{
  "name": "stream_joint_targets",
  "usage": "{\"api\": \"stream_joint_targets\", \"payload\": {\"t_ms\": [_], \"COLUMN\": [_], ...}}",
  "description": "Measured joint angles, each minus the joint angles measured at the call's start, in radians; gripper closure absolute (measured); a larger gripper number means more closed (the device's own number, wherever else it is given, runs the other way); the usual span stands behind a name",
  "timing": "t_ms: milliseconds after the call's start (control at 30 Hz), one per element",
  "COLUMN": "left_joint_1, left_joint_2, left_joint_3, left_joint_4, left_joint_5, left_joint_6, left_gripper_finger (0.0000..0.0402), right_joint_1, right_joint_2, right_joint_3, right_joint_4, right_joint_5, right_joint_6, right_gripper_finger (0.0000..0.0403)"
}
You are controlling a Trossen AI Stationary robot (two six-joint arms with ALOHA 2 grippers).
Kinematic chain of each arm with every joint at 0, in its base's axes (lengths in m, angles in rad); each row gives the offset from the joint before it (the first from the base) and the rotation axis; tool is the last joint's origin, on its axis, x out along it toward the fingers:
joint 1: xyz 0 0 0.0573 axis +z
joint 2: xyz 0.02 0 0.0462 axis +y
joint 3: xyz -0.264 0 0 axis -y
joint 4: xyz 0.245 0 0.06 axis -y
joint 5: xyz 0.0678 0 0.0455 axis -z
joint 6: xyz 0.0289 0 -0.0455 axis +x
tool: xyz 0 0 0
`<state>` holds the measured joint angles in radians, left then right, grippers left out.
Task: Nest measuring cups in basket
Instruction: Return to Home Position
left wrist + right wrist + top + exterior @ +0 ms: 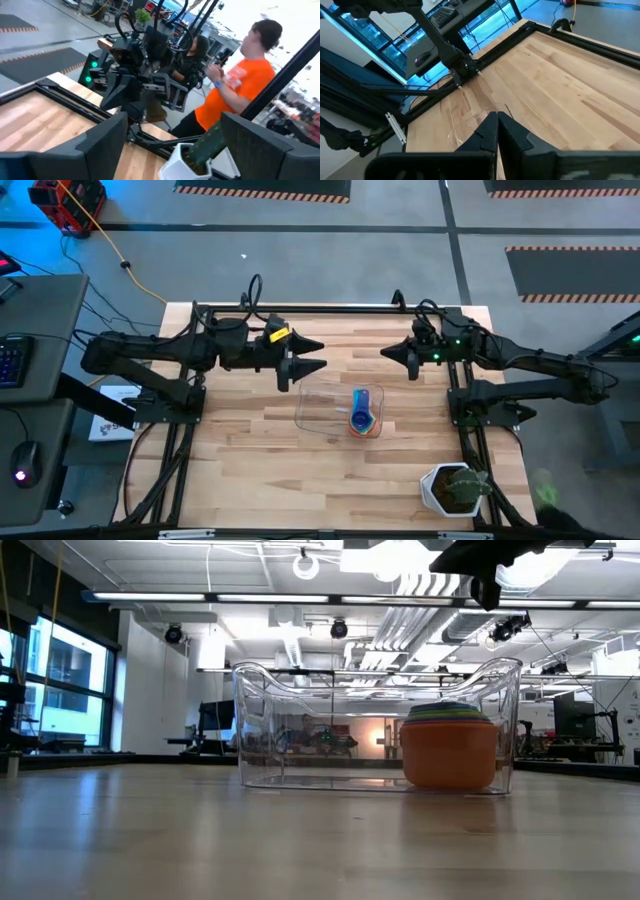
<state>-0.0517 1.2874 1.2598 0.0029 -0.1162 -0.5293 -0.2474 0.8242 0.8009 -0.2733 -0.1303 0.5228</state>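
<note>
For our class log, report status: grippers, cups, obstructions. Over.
Left gripper open, empty. Right gripper shut, empty. Measuring cups nested inside basket. Potted plant at table corner, not in the way.

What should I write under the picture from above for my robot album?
Colourful measuring cups nested in the clear basket, left gripper open and right gripper shut, both away from it.

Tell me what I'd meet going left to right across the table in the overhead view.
Left gripper, open → nested measuring cups, at the right end of the basket → right gripper, shut → white pot with green plant.
</note>
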Motion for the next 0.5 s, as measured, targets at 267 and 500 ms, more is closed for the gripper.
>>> {"api": "stream_joint_targets", "payload": {"t_ms": [267, 500], "left_joint_1": [-0.04, -0.047], "left_joint_2": [-0.054, -0.322], "left_joint_3": [-0.049, -0.318], "left_joint_4": [-0.025, 0.077], "left_joint_5": [-0.105, -0.065], "left_joint_6": [0.178, 0.204], "left_gripper_finger": [0.0316, 0.0394], "right_joint_1": [0.0, 0.0], "right_joint_2": [0.0, 0.0], "right_joint_3": [0.0, 0.0], "right_joint_4": [0.0, 0.0], "right_joint_5": [0.0, 0.001], "right_joint_6": [0.018, -0.007], "right_gripper_finger": [0.0402, 0.0402]}}
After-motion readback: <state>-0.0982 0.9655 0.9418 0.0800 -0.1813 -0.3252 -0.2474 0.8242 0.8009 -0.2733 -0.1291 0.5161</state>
